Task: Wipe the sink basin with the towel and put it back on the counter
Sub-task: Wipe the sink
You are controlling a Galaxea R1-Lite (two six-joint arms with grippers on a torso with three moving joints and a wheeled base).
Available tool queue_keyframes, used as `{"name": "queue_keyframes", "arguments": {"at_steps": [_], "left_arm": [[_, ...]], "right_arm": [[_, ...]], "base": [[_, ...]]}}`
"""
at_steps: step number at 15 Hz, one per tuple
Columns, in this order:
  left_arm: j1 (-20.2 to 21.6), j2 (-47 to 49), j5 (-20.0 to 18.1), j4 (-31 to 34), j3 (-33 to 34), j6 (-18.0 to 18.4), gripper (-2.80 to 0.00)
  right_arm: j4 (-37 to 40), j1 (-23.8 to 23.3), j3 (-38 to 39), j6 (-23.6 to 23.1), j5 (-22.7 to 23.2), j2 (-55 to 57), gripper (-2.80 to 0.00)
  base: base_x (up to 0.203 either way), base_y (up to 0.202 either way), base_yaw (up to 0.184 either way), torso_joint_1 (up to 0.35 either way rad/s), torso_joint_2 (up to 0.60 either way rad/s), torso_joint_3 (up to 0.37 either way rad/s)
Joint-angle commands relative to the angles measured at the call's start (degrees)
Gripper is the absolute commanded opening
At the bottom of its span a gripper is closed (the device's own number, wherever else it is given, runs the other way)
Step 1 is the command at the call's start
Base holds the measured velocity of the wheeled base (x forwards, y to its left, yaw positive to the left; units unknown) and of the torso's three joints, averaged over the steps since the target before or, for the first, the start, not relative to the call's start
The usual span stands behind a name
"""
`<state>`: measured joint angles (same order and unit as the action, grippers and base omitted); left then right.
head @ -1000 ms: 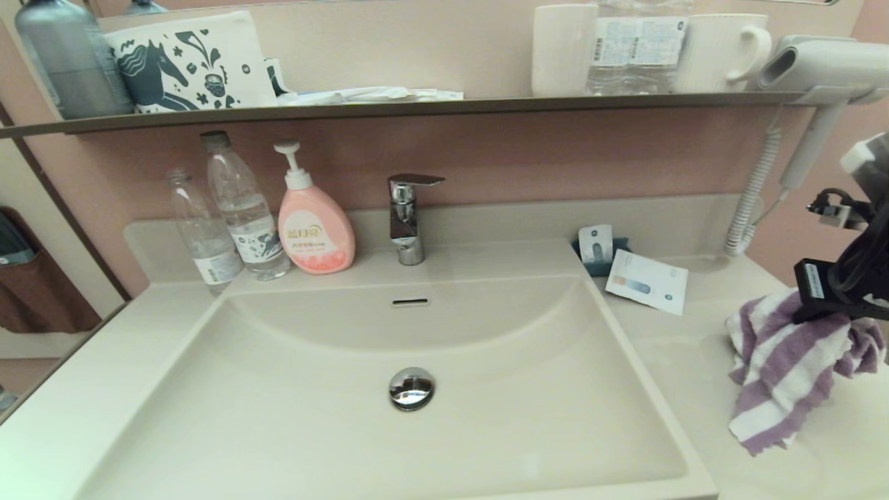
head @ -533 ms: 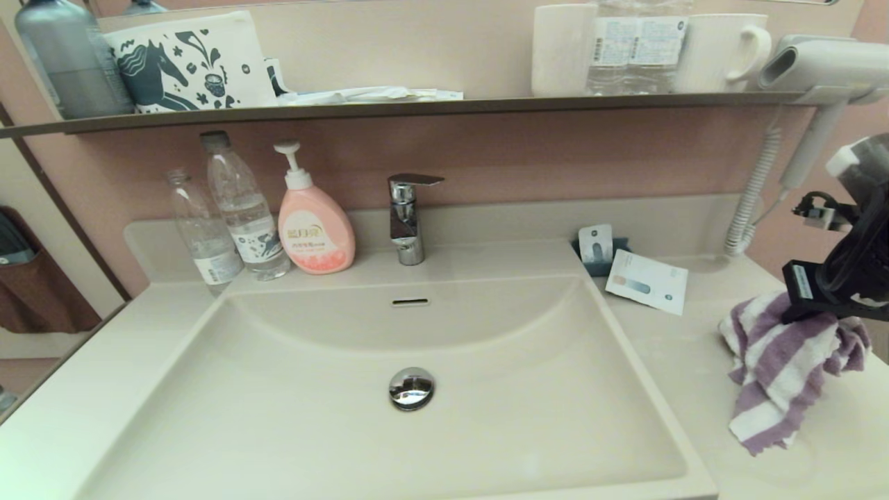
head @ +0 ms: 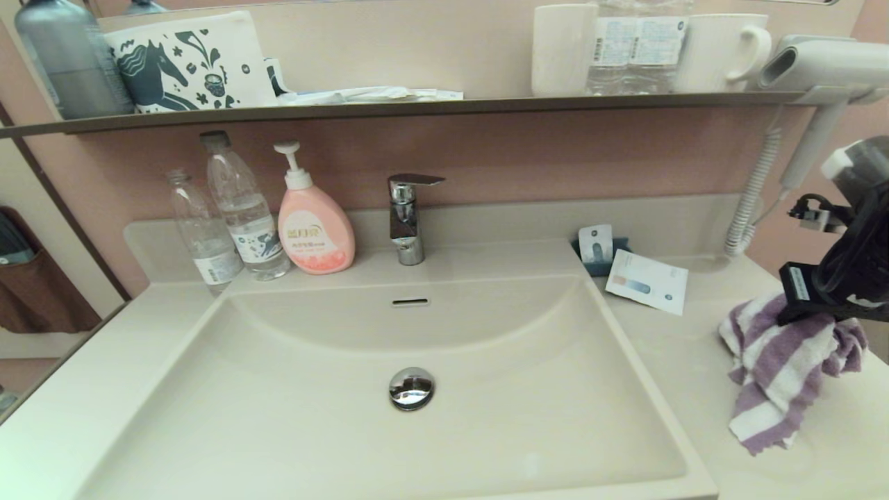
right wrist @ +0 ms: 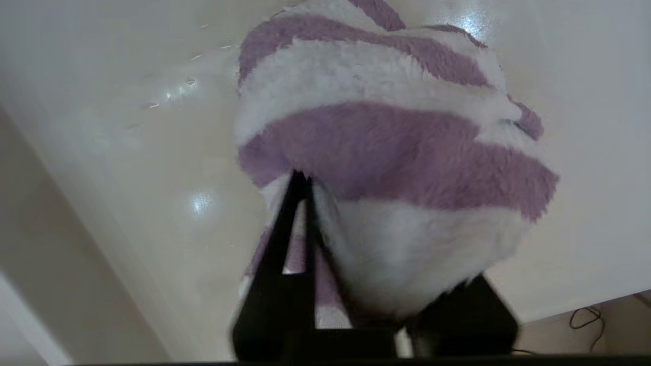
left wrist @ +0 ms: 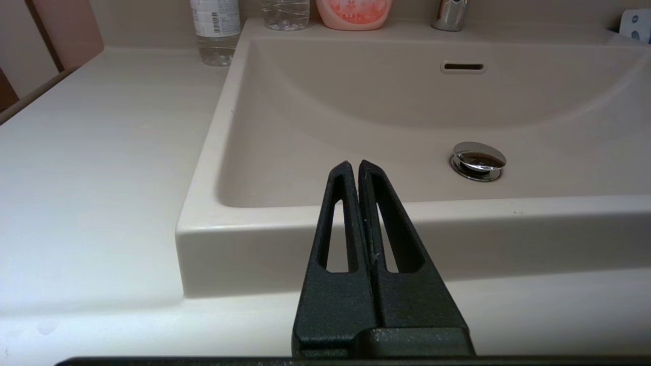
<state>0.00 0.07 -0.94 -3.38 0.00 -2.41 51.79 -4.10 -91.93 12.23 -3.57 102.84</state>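
Note:
The purple-and-white striped towel rests bunched beneath my right gripper, which is opening at its top over the counter to the right of the sink. Its lower end droops down to the counter surface. In the right wrist view the towel covers one finger; the other finger presses against it. The sink basin holds only its chrome drain plug and overflow slot. My left gripper is shut on nothing, parked just outside the front rim of the basin.
Two clear bottles and a pink soap pump stand behind the basin on the left, next to the faucet. White cards lie behind the towel. A hair dryer with a coiled cord hangs at the right.
My right gripper has shifted a little left and slightly down with the towel in it. The towel's lower end has stayed in place. The left arm has not moved.

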Motion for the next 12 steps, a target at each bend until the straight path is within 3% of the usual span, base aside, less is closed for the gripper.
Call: {"name": "queue_keyframes", "arguments": {"at_steps": [1, 6, 12], "left_arm": [[0.00, 0.01, -0.03, -0.04, 0.00, -0.05, -2.80], [0.00, 0.01, -0.03, -0.04, 0.00, -0.05, -2.80], [0.00, 0.01, -0.03, -0.04, 0.00, -0.05, -2.80]], "right_arm": [[0.39, -0.03, 0.00, 0.08, -0.03, -0.26, 0.00], [2.17, 0.02, -1.44, -0.10, 0.03, -2.83, 0.00], [15.98, 4.14, -14.07, 2.09, 0.60, -6.61, 0.00]], "base": [[0.000, 0.000, 0.000, 0.000, 0.00, 0.000], [0.000, 0.000, 0.000, 0.000, 0.00, 0.000], [0.000, 0.000, 0.000, 0.000, 0.00, 0.000]]}}
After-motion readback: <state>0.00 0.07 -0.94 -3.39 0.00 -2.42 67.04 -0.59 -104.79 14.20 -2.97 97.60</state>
